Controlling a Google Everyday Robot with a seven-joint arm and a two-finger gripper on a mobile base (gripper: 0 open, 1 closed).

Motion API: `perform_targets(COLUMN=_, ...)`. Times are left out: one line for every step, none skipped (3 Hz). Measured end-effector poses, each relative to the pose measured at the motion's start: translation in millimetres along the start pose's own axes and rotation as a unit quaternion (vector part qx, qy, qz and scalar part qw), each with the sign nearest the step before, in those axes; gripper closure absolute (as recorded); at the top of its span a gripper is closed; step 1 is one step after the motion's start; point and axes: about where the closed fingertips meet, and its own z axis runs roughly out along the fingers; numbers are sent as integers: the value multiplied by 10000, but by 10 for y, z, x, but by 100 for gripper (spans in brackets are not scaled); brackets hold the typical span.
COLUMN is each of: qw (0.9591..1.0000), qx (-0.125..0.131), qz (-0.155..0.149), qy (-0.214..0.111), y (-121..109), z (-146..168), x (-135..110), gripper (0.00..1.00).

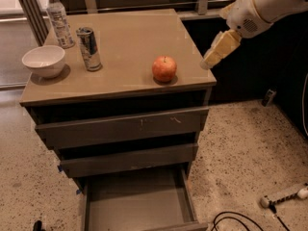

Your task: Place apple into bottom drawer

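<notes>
- Reaching in from the upper right of the frame, the white arm (pixel 269 6) slants down and to the left, its rounded wrist housing above and to the right of the cabinet's right edge.
- The tan end effector (pixel 206 64) hangs from that housing and points down-left, with its tip over the right rim of the worktop (pixel 130 37).
- The apple (pixel 164 68) sits on the worktop right of the frame's centre, close to the front edge and a little left of the end effector's tip.
- The apple stands upright with its short stem pointing up; it is round, so no long axis shows.
- The bottom drawer (pixel 134 203) is pulled out at the lower centre of the frame, and its flat grey inside faces up.
- The drawer's long axis runs from the cabinet toward the bottom edge of the frame, well below the apple.
- The end effector is spread wide; it holds nothing and is apart from the apple.
- A can (pixel 89 48), a white bowl (pixel 44 60) and a bottle (pixel 59 19) stand on the worktop at the upper left.
- The top drawer (pixel 125 128), with scratch marks, and the middle drawer (pixel 127 160) are pushed in.
</notes>
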Motion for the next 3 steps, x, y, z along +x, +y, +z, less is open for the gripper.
perform_targets(qw=9994, qx=-107, qz=-63, qy=-323, y=-141, z=218, x=-226, gripper=0)
perform_targets(qw=9994, qx=-94, qz=-62, qy=-342, y=-159, z=216, x=-235, gripper=0)
perform_targets(qw=9981, qx=-356, qz=112, qy=-486, y=-100, z=321, x=-130, gripper=0)
